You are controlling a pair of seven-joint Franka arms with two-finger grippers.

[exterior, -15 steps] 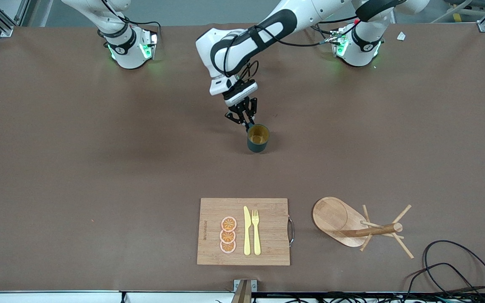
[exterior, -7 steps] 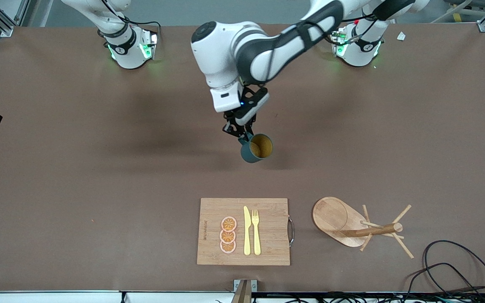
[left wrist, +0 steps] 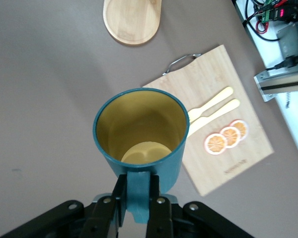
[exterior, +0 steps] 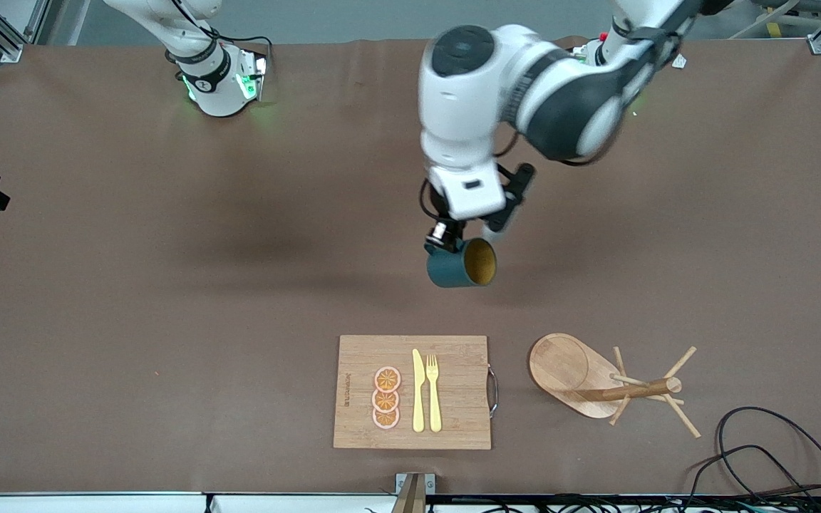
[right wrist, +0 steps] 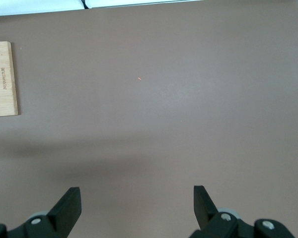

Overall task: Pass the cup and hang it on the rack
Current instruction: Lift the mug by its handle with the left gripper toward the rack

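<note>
In the front view, the left gripper (exterior: 445, 241) hung in the air at the centre of the frame, over bare table (exterior: 168, 285), its fingers pinched on the handle of the cup (exterior: 460, 263), which was tipped on its side with its yellow mouth turned toward the rack's end of the frame. The rack (exterior: 599, 381) lay toppled at the lower right, and the cutting board (exterior: 412, 392) with its orange slices (exterior: 386, 397), knife (exterior: 417, 390) and fork (exterior: 433, 392) sat at lower centre. The right arm waited at the upper left, its gripper partly in view at the left edge. In the left wrist view, the cup (left wrist: 141, 141) filled the centre, its handle clamped between the fingers (left wrist: 116, 206) at the bottom edge, the board (left wrist: 223, 144) to the right. In the right wrist view, the right gripper (right wrist: 137, 206) stood spread wide over bare table at the bottom of the frame.
</note>
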